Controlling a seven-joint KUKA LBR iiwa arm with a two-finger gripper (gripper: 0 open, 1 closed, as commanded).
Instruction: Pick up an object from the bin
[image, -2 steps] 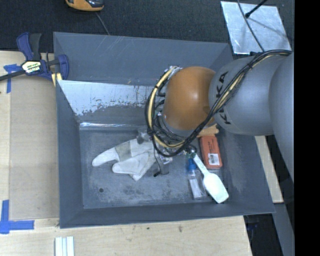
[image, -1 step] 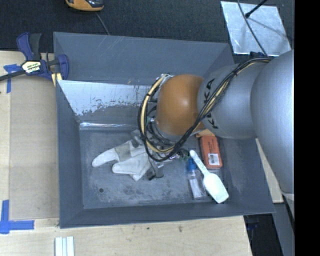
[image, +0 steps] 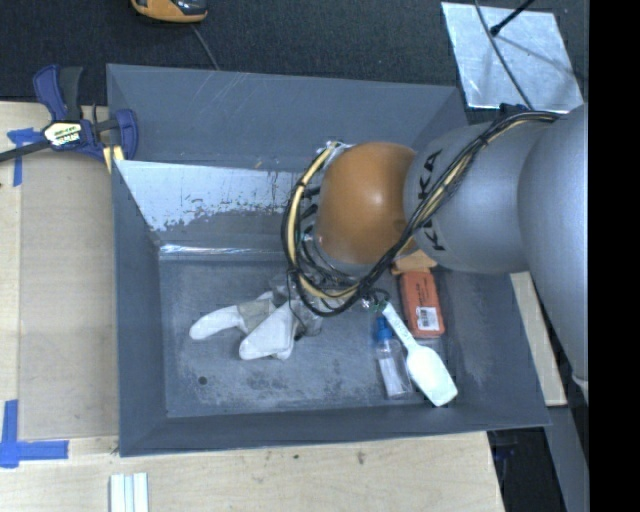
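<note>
Gripper (image: 297, 303) is down on the bin (image: 137, 330) floor, about the middle of the frame, tucked under the orange cover (image: 365, 205). It's right at the right-hand end of the white cloth (image: 265, 340). The cover and cables (image: 297, 215) block my look at the business end, so I can't tell if it's released or clamped, or whether it actually has any cloth.

The cloth itself is limp, crumpled and off-white, with a greyish fold in the middle. One lobe stretches toward the left of the frame and a fatter one points toward the bottom. It's lying flat on the floor, centre-left.

As for writing, the arm (image: 500, 200) has black lettering, but the cables cross it and I can't read it cleanly. The orange-red box (image: 420, 298) at centre-right has a small white label (image: 428, 319), too small to read.

The right side is crowded. The box, a clear bottle (image: 390, 362) with a blue top and a white spatula (image: 422, 362) sit close together, and the spatula lies across the bottle. There's bare floor left of the cloth and along the bottom wall.
</note>
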